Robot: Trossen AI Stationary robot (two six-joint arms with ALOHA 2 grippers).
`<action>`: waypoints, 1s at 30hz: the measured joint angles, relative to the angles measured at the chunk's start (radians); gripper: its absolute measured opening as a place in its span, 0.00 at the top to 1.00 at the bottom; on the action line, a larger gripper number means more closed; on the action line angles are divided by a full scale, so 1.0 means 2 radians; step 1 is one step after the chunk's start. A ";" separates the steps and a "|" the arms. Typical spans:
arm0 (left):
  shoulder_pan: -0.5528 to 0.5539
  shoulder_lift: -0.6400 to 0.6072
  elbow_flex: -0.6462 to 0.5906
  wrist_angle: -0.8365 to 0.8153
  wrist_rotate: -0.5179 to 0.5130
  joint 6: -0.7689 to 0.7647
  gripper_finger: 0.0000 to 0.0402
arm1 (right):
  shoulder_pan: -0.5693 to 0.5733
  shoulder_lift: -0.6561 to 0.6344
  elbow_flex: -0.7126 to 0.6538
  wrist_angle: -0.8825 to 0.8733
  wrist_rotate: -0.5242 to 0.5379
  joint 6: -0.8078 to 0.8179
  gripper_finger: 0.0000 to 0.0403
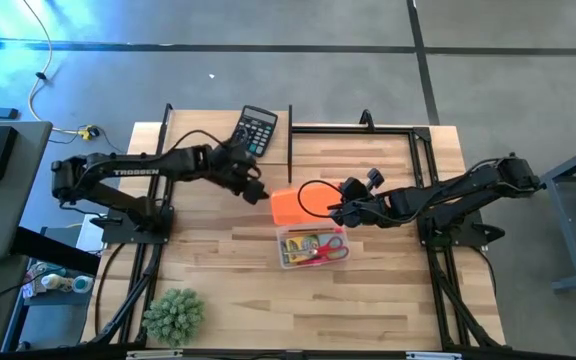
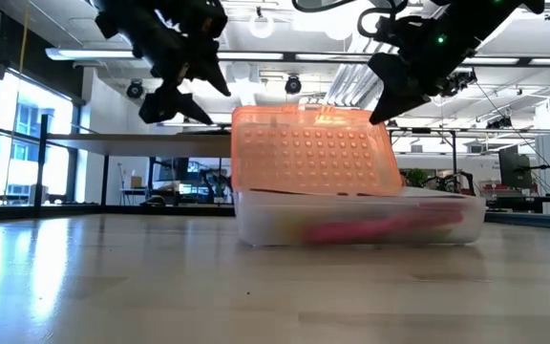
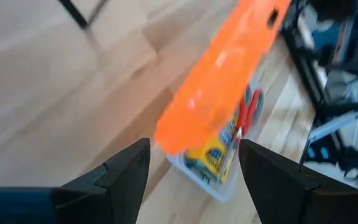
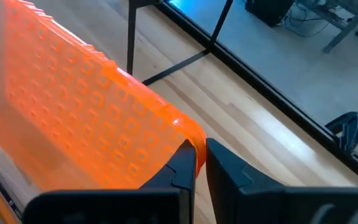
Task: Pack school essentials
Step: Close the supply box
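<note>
A clear plastic box sits mid-table with a yellow-green crayon pack and red-handled scissors inside. Its orange lid stands raised over the box's far side, lower edge at the box's rim. My right gripper is shut on the lid, coming from the table's right. My left gripper hovers open just left of the lid, above the table and touching nothing. Pencil, pen, eraser and note pad cannot be made out. My right gripper pinches the raised orange lid by its upper corner on the side toward the table's right, the thin edge between its two fingertips. The fingers come from the table's right, slanting down. The lid stands tilted up, its lower edge still at the box.
A black calculator lies at the far edge, left of centre. A green spiky plant stands near the front left corner. A black metal frame runs along the far right part of the table. Bare wood lies in front of the box.
</note>
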 joint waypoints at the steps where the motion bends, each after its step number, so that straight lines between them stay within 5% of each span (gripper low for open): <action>1: 0.005 0.003 0.000 0.007 0.000 0.000 0.41 | 0.000 0.000 0.000 0.000 0.003 0.000 0.95; 12: 0.020 0.050 0.000 0.095 0.040 0.020 0.41 | 0.000 0.000 0.000 0.000 -0.009 -0.005 0.95; 30: 0.013 0.064 0.000 0.105 0.050 0.088 0.41 | -0.001 0.000 0.000 0.002 -0.023 -0.003 0.95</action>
